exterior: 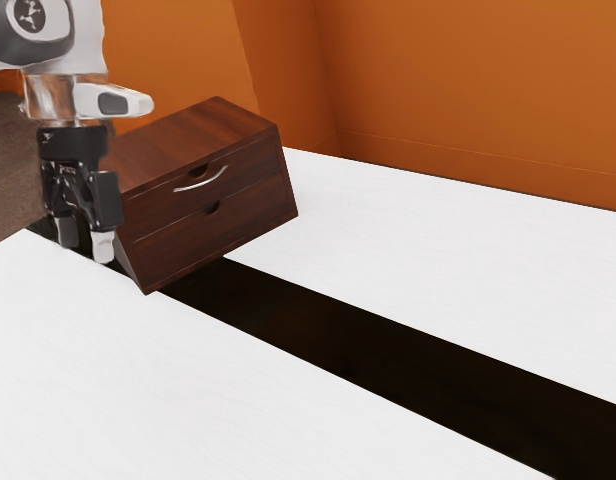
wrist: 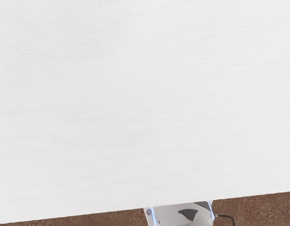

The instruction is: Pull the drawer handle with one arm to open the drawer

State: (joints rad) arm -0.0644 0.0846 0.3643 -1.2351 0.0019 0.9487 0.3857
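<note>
The white table [exterior: 408,240] spreads under my pincer and far off toward the exterior view's right. A dark strip [exterior: 388,360] cuts across it at a slant, starting close by the pincer. Behind everything stands an orange wall [exterior: 468,70].

The dark wooden cabinet [exterior: 188,135] sits on the table just beside the pincer, on the side toward the exterior view's right. Its near corner is close to my fingertips, but I cannot tell whether they touch. Its front faces toward the exterior camera at an angle and leans back a little. The upper drawer [exterior: 243,172] lies flush with the lower drawer [exterior: 228,225], so I read it as closed. The curved silver handle [exterior: 200,182] sits on the upper drawer's front, clear of the fingertips.

My pincer [exterior: 83,240] hangs pointing down, high over the table. Its fingers [exterior: 104,244] are spread, with nothing between them.

In the wrist view I see bare table [wrist: 135,94] below the hand, and beyond its edge a band of brown floor [wrist: 65,220].
</note>
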